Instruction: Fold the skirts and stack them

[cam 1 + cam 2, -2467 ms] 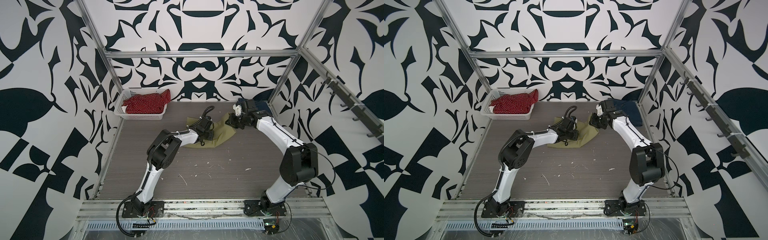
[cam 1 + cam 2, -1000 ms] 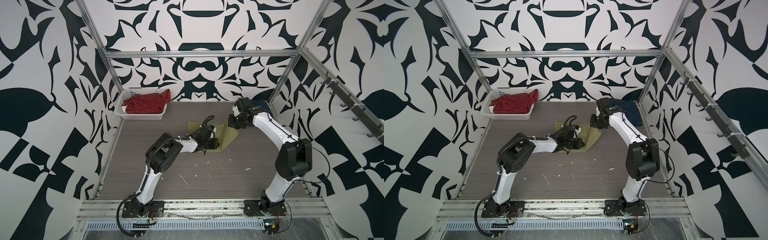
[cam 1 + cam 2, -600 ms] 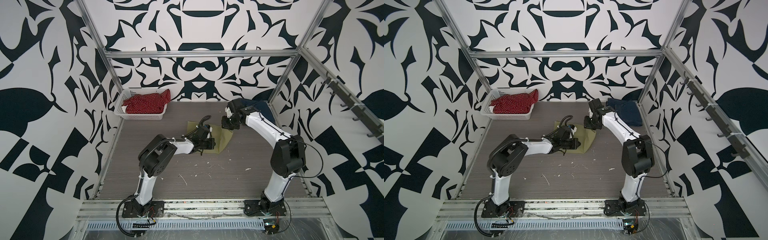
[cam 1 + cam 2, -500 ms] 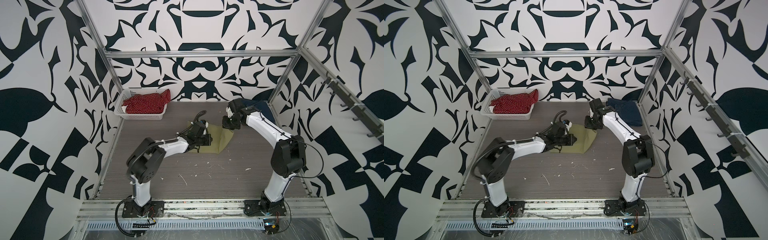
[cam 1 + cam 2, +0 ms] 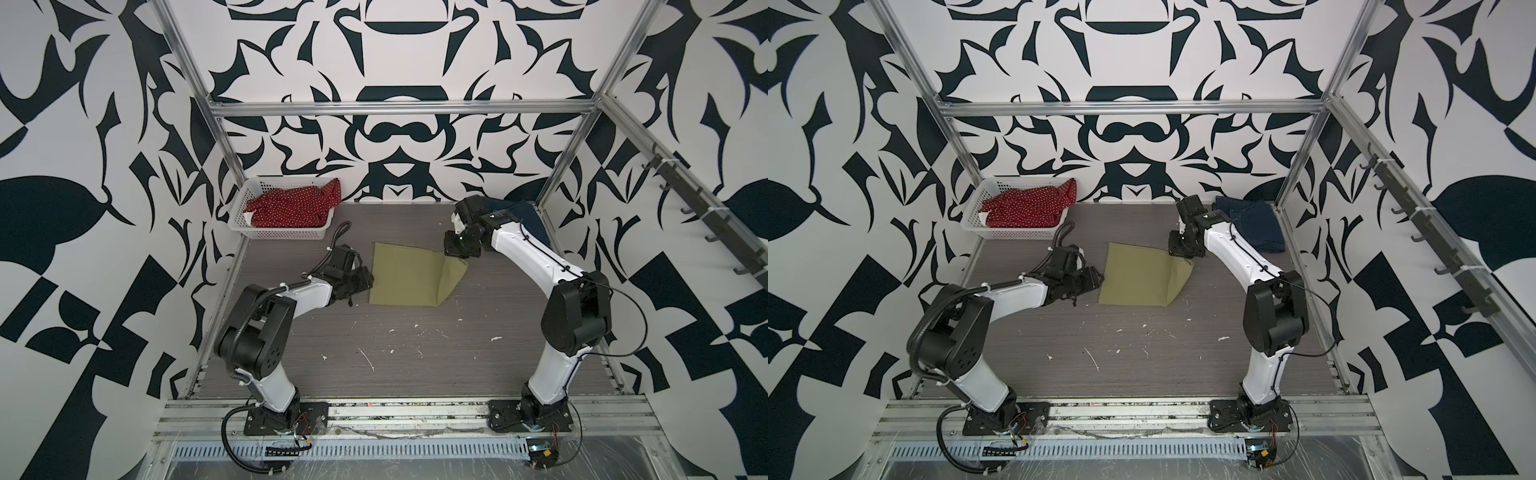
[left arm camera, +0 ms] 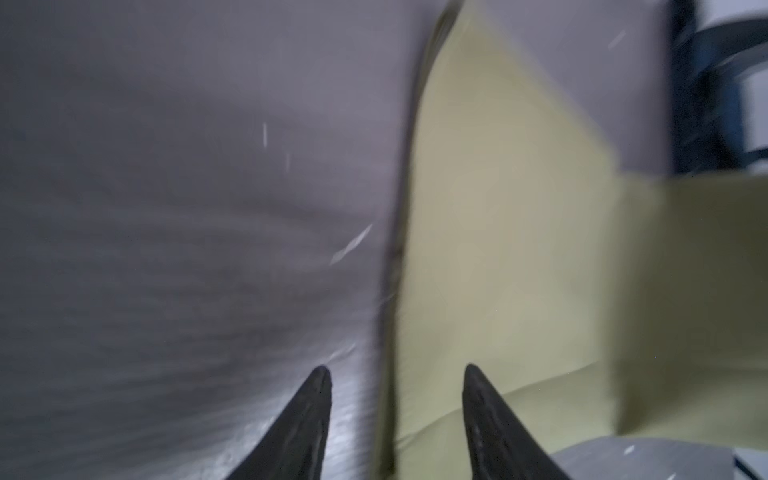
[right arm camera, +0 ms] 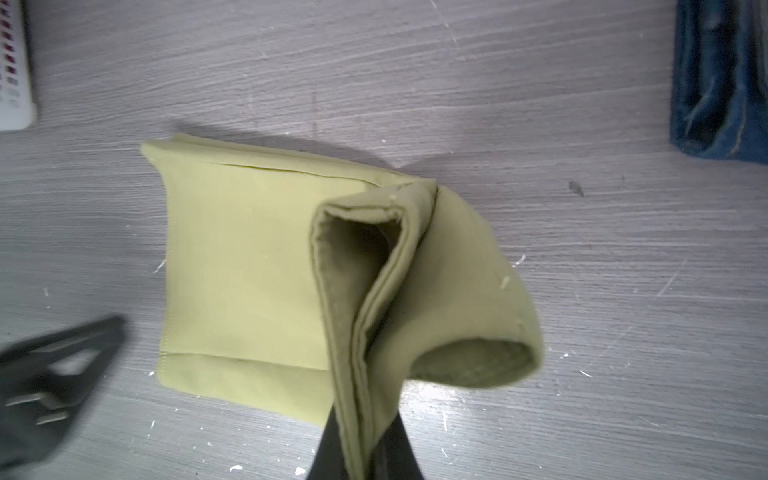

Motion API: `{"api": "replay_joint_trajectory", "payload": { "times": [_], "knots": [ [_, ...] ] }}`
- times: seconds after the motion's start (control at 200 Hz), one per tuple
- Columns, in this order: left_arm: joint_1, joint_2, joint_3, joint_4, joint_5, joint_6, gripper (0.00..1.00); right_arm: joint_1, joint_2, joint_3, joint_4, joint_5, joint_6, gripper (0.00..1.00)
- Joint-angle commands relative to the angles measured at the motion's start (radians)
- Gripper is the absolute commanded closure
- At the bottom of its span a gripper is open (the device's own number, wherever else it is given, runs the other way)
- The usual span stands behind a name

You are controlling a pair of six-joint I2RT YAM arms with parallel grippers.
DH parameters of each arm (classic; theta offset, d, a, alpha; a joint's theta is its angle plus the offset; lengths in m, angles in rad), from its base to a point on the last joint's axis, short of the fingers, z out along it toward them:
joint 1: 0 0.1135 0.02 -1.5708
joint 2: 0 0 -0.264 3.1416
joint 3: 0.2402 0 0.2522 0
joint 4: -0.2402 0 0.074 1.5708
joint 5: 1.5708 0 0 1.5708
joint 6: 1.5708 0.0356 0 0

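Note:
The olive-green skirt (image 5: 405, 280) (image 5: 1138, 278) lies folded on the grey table, in the middle toward the back. My right gripper (image 5: 455, 254) (image 5: 1181, 254) (image 7: 361, 440) is shut on its right edge and holds that edge lifted in a loop over the flat part (image 7: 241, 270). My left gripper (image 5: 365, 279) (image 5: 1098, 276) (image 6: 397, 369) stands open and holds nothing, with the skirt's left edge (image 6: 498, 249) between its spread fingertips; that view is blurred. The denim skirt (image 5: 1254, 224) (image 7: 723, 83) lies folded at the back right. The red dotted skirt (image 5: 291, 208) (image 5: 1025, 212) is bunched in the basket.
The white perforated basket (image 5: 282, 233) (image 5: 1013, 232) stands in the back left corner. Metal frame posts and patterned walls close in the table on three sides. Small white scraps (image 5: 368, 359) dot the bare front half of the table.
My left gripper has opened, let go of the olive skirt and drawn back left to its edge. The right gripper has shifted slightly left, still holding the lifted edge.

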Motion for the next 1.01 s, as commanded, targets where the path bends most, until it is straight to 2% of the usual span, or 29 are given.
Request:
{"api": "replay_joint_trajectory", "payload": {
  "times": [0.0,0.065,0.235,0.36,0.69,1.0],
  "knots": [
    [-0.006,0.031,0.009,0.1,0.074,-0.036,0.48,0.02,-0.037,0.044,-0.025,-0.005,0.0,1.0],
    [-0.008,0.062,0.013,0.13,0.1,-0.039,0.51,0.029,-0.035,0.046,-0.029,-0.007,0.002,1.0],
    [-0.03,0.117,0.043,0.147,0.118,-0.028,0.7,0.059,-0.013,0.069,-0.042,-0.014,0.0,1.0],
    [-0.059,0.149,0.072,0.131,0.113,-0.019,0.8,0.101,0.017,0.112,-0.063,0.001,0.0,1.0],
    [-0.085,0.177,0.099,0.142,0.107,-0.044,0.83,0.216,0.16,0.291,-0.13,0.022,0.023,1.0],
    [-0.085,0.178,0.098,0.153,0.106,-0.054,0.83,0.255,0.249,0.314,-0.066,-0.022,0.098,1.0]
  ]
}}
